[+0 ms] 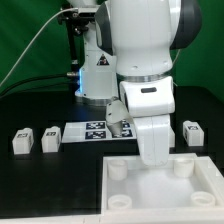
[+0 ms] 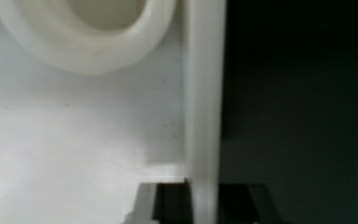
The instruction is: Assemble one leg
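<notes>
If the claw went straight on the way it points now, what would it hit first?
Likely the white tray piece: the claw points down at its rim, beside a corner socket. Depth is unclear; it may be touching already.

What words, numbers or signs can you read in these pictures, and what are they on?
No words or numbers can be read.
legs: black-and-white square tags, patterns only.
marker board: the same kind of tags, no lettering.
robot arm: small dark mark, too blurred to read.
Wrist view: no text.

The white leg [image 1: 22,142] bears a black-and-white tag; the tray [image 1: 165,200] is white.
</notes>
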Robot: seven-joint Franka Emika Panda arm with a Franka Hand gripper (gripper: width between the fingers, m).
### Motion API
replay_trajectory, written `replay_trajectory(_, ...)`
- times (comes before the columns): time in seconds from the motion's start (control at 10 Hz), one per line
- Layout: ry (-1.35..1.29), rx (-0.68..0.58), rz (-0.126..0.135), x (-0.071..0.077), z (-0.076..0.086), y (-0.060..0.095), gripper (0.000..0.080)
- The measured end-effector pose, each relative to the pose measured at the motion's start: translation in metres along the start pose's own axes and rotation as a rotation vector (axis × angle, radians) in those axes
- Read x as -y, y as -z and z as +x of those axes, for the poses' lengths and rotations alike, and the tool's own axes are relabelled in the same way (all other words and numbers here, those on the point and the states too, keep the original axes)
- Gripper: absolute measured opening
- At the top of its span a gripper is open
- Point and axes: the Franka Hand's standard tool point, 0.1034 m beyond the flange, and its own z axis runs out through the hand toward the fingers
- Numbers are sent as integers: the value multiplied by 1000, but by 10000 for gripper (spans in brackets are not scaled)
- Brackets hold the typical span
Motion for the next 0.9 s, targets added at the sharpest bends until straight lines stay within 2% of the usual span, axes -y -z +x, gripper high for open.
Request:
replay_trajectory(0.1, 8, -2, -11, 0, 0, 0, 57)
replay_trajectory(0.3, 5, -2, -10, 0, -1, -1, 70)
replay_trajectory(0.4, 4, -2, -10, 0, -1, -1, 286)
replay_trajectory(0.5, 4, -2, -9, 0, -1, -1, 286)
replay_trajectory(0.6, 3, -2, -9, 0, -2, -1, 462)
replay_trajectory(0.7, 3, -2, -9, 0, -2, -1, 462)
replay_trajectory(0.8, 2, -2, -9, 0, -2, -1, 609)
replay_trajectory(0.9, 2, -2, -9, 0, -2, -1, 638)
